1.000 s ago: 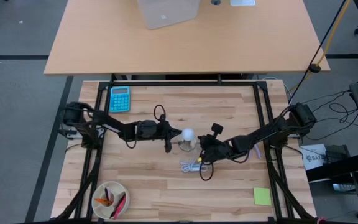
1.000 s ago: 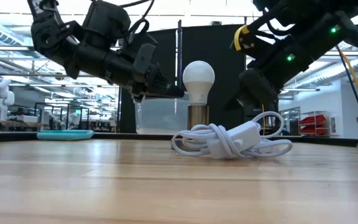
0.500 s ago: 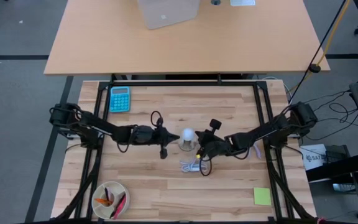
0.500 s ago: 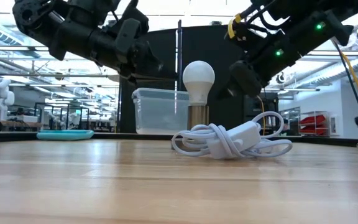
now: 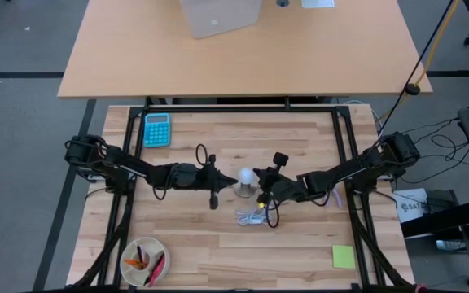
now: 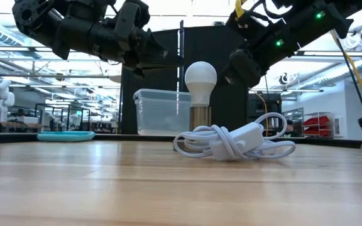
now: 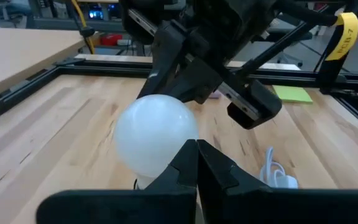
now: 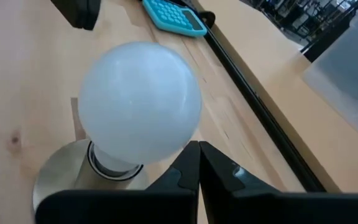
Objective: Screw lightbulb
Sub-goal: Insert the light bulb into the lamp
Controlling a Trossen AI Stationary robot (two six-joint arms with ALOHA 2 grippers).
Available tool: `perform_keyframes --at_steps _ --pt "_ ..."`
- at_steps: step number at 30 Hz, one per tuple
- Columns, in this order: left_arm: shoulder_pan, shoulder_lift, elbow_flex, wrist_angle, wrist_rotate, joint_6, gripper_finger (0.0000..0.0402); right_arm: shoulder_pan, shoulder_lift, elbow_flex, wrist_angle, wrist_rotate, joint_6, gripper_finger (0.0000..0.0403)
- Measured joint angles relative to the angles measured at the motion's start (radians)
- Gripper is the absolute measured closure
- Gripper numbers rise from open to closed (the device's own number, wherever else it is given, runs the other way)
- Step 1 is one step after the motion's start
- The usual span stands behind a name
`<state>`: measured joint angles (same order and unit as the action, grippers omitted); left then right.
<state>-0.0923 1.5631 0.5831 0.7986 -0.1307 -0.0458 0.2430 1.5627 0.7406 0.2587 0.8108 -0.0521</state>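
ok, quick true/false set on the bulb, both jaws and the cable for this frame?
1. The lightbulb stands upright in the metal socket. True.
2. The left gripper grips the lightbulb. False: its jaws are shut, empty, beside it.
3. The right gripper is shut. True.
4. The white cable is wound around the bulb's globe. False: it lies coiled on the table.
5. The teal calculator lies by the right arm. False: it's on the left arm's side.

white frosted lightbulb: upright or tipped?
Upright. The white frosted lightbulb stands globe-up, its base in the round metal socket on the wooden table; neither gripper touches it.
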Motion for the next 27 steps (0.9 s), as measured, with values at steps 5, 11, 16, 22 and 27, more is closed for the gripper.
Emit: perform_keyframes --at_steps 5,11,16,22,27 --pt "0.02 0.001 0.0 0.003 0.027 -0.022 0.0401 0.0 0.0 0.0 0.014 -0.005 -0.016 0.0403" --pt "0.029 0.001 0.0 0.003 0.071 -0.028 0.0401 0.0 0.0 0.0 0.015 -0.006 -0.016 0.0403" --pt "0.028 0.008 0.0 0.001 0.075 -0.028 0.0401 -0.001 0.0 0.0 0.02 -0.005 -0.016 0.0403" --pt "0.028 0.008 0.0 -0.01 0.052 -0.034 0.0401 -0.007 0.0 0.0 0.025 -0.005 -0.01 0.0403" --pt "0.028 0.008 0.0 -0.005 0.035 -0.033 0.0401 -0.024 0.0 0.0 0.026 -0.005 0.027 0.0403"
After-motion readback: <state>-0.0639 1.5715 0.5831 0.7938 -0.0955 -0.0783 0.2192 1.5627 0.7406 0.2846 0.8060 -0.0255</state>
